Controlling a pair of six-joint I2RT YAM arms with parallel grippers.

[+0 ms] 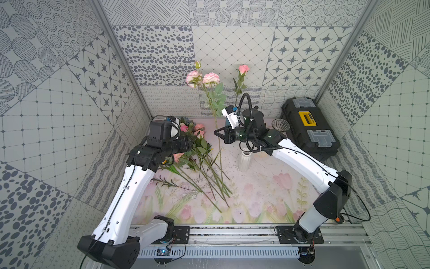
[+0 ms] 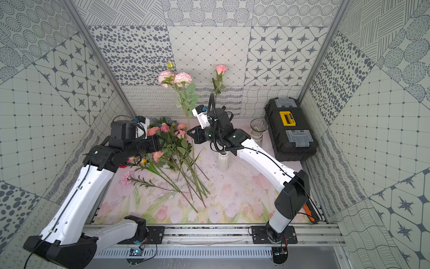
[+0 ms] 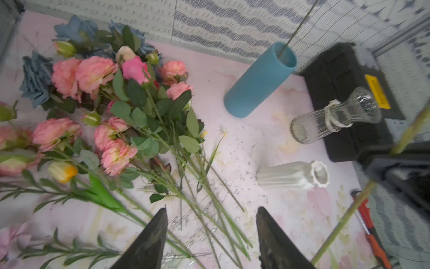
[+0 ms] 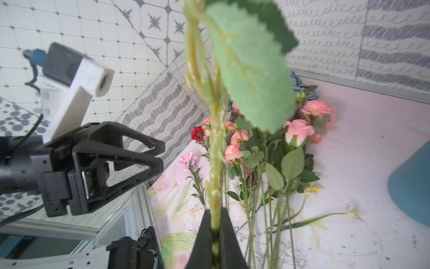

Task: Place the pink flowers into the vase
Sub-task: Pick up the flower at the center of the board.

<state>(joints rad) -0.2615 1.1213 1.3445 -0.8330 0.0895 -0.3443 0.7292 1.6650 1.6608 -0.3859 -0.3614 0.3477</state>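
Observation:
My right gripper [image 1: 216,132] [image 4: 215,210] is shut on the green stem [image 4: 214,163] of a pink flower spray held upright, with its blooms [image 1: 201,78] [image 2: 174,78] high against the back wall. More pink flowers [image 1: 197,132] [image 3: 93,72] [image 4: 297,130] lie in a pile at the back left of the table. My left gripper [image 3: 213,209] [image 2: 160,142] hovers open over their stems, holding nothing. A blue cylinder vase [image 3: 260,79] stands behind the right arm with one pink rose [image 1: 243,68] standing in it; in both top views the arm mostly hides the vase.
A white ribbed vase [image 1: 243,160] [image 3: 293,174] stands under the right forearm and a glass vase [image 1: 280,125] [image 3: 335,116] next to a black toolbox [image 1: 309,130]. Blue-grey flowers [image 3: 37,76] and a red bloom [image 4: 197,134] lie in the pile. An orange-handled tool [image 2: 310,213] lies front right.

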